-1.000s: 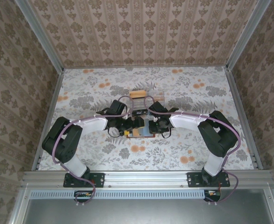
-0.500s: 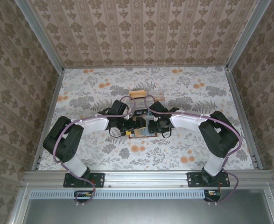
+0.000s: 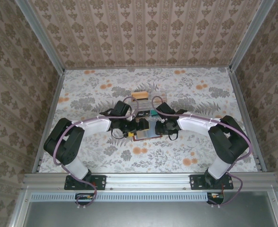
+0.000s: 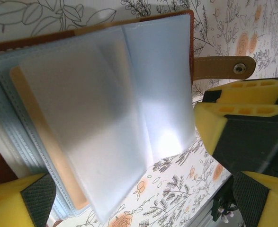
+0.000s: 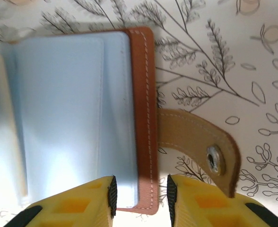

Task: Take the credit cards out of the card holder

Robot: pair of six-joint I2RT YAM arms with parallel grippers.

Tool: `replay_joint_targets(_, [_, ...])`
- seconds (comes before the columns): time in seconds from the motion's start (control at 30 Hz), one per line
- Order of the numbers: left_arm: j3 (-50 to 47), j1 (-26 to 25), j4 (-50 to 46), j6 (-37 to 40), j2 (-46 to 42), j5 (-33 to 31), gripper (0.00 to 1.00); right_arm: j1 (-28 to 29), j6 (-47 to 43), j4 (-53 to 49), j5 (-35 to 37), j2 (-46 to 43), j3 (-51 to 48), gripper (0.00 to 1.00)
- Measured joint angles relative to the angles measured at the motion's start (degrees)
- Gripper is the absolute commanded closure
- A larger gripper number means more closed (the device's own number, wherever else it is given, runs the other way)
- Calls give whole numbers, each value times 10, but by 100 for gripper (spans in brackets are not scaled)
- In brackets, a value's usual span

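Right wrist view: your right tool [image 5: 139, 201] sits narrowly parted astride the card holder [image 5: 142, 94], left tool [image 4: 127, 165] wide over it; pin it flat before pulling anything out.

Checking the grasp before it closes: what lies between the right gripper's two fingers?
In the right wrist view, the brown stitched edge of the card holder lies between the open fingers of the right gripper.

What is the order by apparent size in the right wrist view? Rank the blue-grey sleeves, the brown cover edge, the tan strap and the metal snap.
1. blue-grey sleeves, by far the largest.
2. tan strap and brown cover edge: about alike, so not ranked.
3. metal snap, smallest.
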Motion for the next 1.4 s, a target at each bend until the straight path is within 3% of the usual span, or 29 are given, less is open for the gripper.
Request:
replay_joint_targets(0.5, [3, 0, -18, 5, -11, -10, 1, -1, 9, 9, -7, 14, -7, 68])
replay_joint_targets(1.4, [8, -8, 35, 2, 29, 9, 0, 0, 11, 11, -8, 19, -6, 66])
